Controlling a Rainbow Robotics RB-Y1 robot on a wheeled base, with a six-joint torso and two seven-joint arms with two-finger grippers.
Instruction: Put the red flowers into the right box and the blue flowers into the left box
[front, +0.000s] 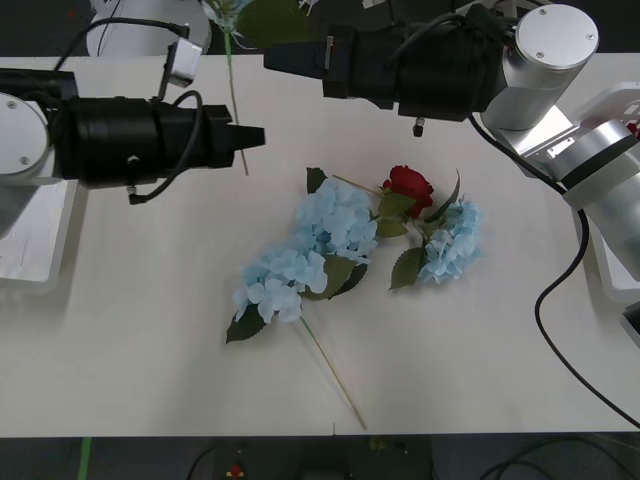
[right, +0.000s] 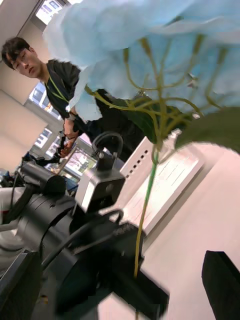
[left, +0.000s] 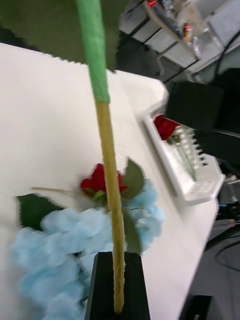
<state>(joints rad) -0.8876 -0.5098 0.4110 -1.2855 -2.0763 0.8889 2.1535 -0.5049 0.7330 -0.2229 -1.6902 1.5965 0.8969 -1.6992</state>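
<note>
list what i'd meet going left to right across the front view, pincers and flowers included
left pincer shut on a flower stem → large blue flower cluster → red rose → smaller blue flower → right box at the table's edge

The desk (front: 150, 330) is lit evenly and brightly from above; only soft, faint shadows are cast under the blue flowers (front: 305, 255). In the left wrist view the stem (left: 107, 165) held close above the left pincer (left: 117, 290) is fairly sharp.
</note>
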